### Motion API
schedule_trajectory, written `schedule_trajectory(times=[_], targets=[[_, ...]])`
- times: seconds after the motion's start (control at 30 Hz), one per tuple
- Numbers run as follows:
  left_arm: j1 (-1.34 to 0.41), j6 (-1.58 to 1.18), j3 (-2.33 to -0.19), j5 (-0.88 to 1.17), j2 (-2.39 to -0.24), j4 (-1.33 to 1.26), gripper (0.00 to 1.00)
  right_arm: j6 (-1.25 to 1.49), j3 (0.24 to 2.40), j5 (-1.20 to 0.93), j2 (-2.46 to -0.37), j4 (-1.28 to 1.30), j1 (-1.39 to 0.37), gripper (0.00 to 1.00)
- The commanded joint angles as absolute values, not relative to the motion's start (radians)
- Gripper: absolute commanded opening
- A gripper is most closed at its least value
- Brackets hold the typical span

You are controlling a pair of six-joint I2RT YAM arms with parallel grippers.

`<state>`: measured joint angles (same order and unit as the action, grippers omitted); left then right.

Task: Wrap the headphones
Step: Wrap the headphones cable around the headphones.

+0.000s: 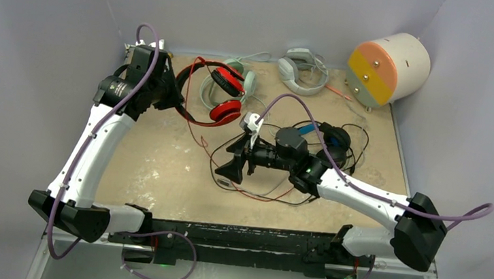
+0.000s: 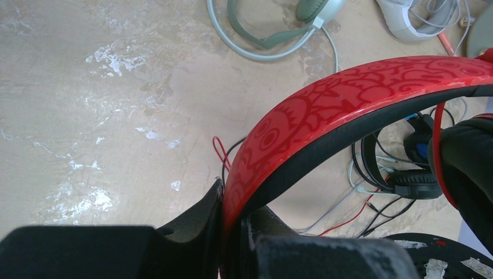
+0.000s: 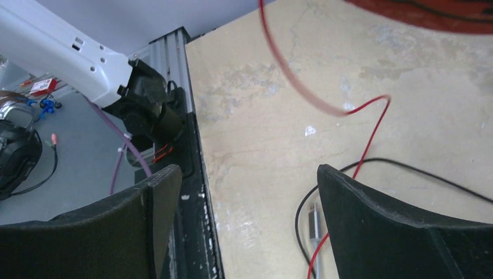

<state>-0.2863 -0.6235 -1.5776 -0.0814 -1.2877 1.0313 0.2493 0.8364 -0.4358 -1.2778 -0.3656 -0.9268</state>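
The left gripper (image 1: 173,99) was seen clamped on the red-and-black headphones (image 1: 224,96) at the far left of the table (image 1: 153,164). In its wrist view the patterned red headband (image 2: 349,99) was pinched edge-on between the fingers (image 2: 192,221) and arched up and away to the right. The ear cups were seen to the right of that gripper, just in front of the mint-green headphones (image 1: 250,82).

The right gripper (image 1: 229,158) was found spread wide over mid-table, with nothing caught between its pads (image 3: 383,226). The red cable (image 3: 372,131) was seen running down the tabletop between those open fingers, crossed by a black cable (image 3: 418,168). A small grey piece lay beside them, possibly a plug (image 3: 314,220), but it was too blurred to be called.

The black-and-blue headphones (image 1: 337,138) were laid just behind the right arm's wrist and partly hidden by it, with loose loops of cable scattered around. The grey-white headset (image 1: 302,71) was set at the far edge, and an orange-and-yellow-faced cylinder (image 1: 388,65) was parked in the far right corner.
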Motion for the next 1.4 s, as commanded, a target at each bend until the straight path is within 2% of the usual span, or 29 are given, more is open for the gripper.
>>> schedule_trajectory(times=[0.0, 0.3, 0.43, 0.87, 0.97, 1.1, 1.17, 1.23, 1.3, 1.33, 1.37], targets=[[-0.282, -0.63, -1.637, -0.049, -1.278, 0.992, 0.0, 0.2, 0.81, -0.42, -1.292, -0.569, -0.928, 0.88], [-0.282, -0.639, -1.636, -0.024, -1.278, 0.992, 0.0, 0.153, 0.705, -0.478, -1.396, -0.984, -0.931, 0.86], [-0.282, -0.638, -1.641, -0.023, -1.277, 0.996, 0.0, 0.139, 0.723, -0.473, -1.471, -1.08, -0.93, 0.88], [-0.282, -0.632, -1.665, -0.01, -1.278, 1.014, 0.0, 0.076, 0.921, -0.445, -1.653, -1.045, -0.932, 0.88], [-0.282, -0.633, -1.672, -0.005, -1.278, 1.015, 0.0, 0.073, 0.955, -0.445, -1.69, -1.043, -0.933, 0.85], [-0.282, -0.632, -1.679, -0.005, -1.277, 1.021, 0.0, 0.081, 0.964, -0.445, -1.702, -1.053, -0.933, 0.7], [-0.282, -0.635, -1.681, 0.012, -1.273, 1.022, 0.0, 0.088, 0.961, -0.451, -1.703, -1.053, -0.932, 0.53], [-0.282, -0.636, -1.681, 0.023, -1.27, 1.019, 0.0, 0.097, 0.946, -0.46, -1.692, -1.052, -0.933, 0.28], [-0.282, -0.637, -1.683, 0.025, -1.271, 1.019, 0.0, 0.109, 0.913, -0.454, -1.67, -1.063, -0.933, 0.07], [-0.282, -0.639, -1.685, 0.02, -1.272, 1.02, 0.0, 0.119, 0.893, -0.448, -1.654, -1.071, -0.933, 0.0], [-0.282, -0.64, -1.686, 0.018, -1.276, 1.02, 0.0, 0.135, 0.864, -0.444, -1.636, -1.079, -0.933, 0.0]])
